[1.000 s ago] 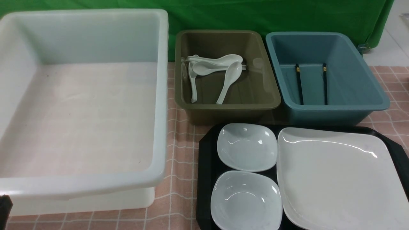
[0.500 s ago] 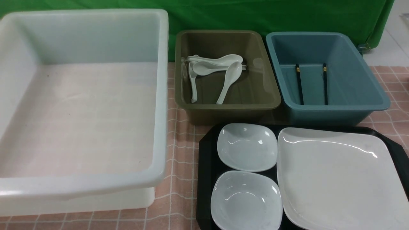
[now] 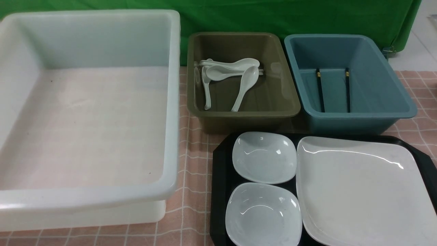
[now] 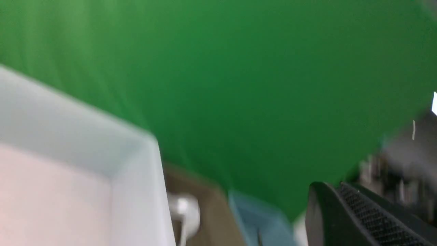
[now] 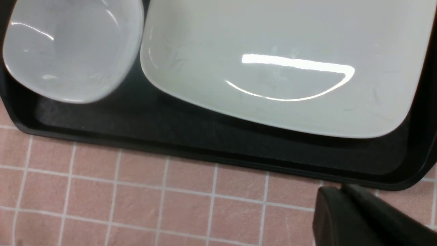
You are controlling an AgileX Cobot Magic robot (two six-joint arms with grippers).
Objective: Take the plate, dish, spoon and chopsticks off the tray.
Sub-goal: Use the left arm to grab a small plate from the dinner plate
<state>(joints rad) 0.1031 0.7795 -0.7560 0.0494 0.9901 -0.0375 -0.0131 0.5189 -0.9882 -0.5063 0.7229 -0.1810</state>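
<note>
My left jaws are closed together; their view is blurred, with one dark finger well away from the tray. Whether my right jaws are wide or narrow I cannot tell: only one dark finger shows, over the pink checked surface just outside the tray's near rim. The plate lies just across that rim from it. The plate is flat on the tray's right part, hollow up, its near edge slightly askew to the rim. Two small dishes fill the tray's left part. Past the tray's far edge, in the blue tub, the chopsticks lie parallel, running away from the tray, gold bands at the far ends. Beside it, in the olive tub, the spoon points its handle towards the tray.
</note>
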